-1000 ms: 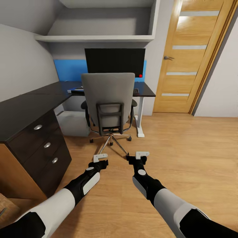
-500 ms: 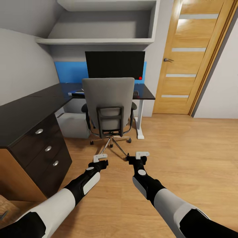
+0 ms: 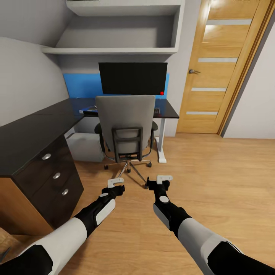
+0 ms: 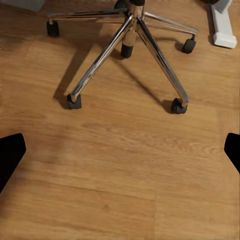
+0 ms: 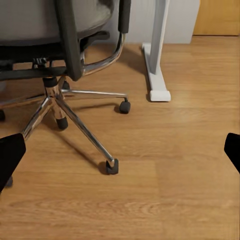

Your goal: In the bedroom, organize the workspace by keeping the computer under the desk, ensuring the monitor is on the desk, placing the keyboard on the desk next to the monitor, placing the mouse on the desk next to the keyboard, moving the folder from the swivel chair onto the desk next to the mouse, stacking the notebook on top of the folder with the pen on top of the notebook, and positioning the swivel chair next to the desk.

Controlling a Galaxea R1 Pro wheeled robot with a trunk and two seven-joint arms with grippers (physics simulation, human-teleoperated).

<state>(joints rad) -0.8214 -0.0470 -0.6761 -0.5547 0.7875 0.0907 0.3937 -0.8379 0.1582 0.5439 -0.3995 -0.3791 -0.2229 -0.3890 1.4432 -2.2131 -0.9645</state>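
The swivel chair (image 3: pixel 126 122) stands with its grey back toward me, in front of the black desk (image 3: pixel 34 128). Behind it on the desk the monitor (image 3: pixel 133 78) stands upright. The keyboard (image 3: pixel 157 110) pokes out from behind the backrest. The white computer (image 3: pixel 84 147) sits on the floor under the desk. My left gripper (image 3: pixel 115 182) and right gripper (image 3: pixel 164 178) hang open over the floor, just short of the chair's chrome base (image 4: pixel 132 45). Both wrist views look between wide-apart fingertips (image 4: pixel 10 155) (image 5: pixel 10 152). The backrest hides the seat; the mouse is out of view.
The black drawer unit (image 3: pixel 53 175) is close on my left. The desk's white leg (image 3: pixel 162 141) stands right of the chair. A closed wooden door (image 3: pixel 225 68) is at the right. A blue wall panel (image 3: pixel 82 84) runs behind the desk. Open wood floor (image 3: pixel 214 175) lies to the right.
The whole head view has shifted, so the camera moved; desk, chair and door sit slightly lower in the picture. Both grippers hold the same pose and stay open.
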